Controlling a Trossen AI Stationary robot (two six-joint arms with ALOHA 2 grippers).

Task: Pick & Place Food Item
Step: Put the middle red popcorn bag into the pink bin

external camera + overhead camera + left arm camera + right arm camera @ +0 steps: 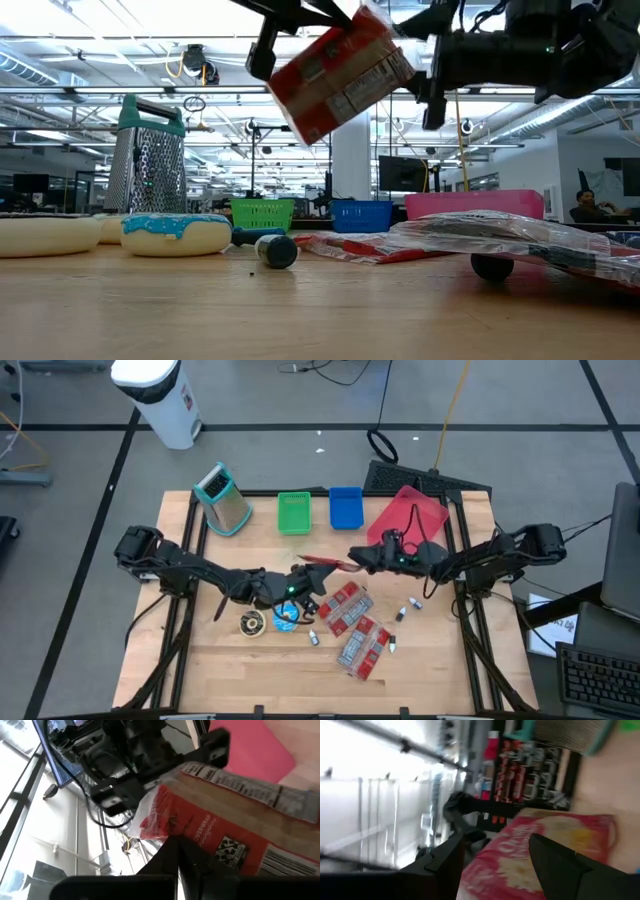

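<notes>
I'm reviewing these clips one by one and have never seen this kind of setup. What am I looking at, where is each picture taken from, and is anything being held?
Two dark robot arms work at a wooden table. One picture looks straight down, one looks level across the tabletop, and two come from cameras on the arms' wrists.

The left end effector is shut on a red popcorn bag, lifted above the table. The right end effector is open, its fingers either side of the bag's other end.

On the table: a metal grater, green basket, blue basket, pink tray, a blue-iced donut and several snack packets.
</notes>
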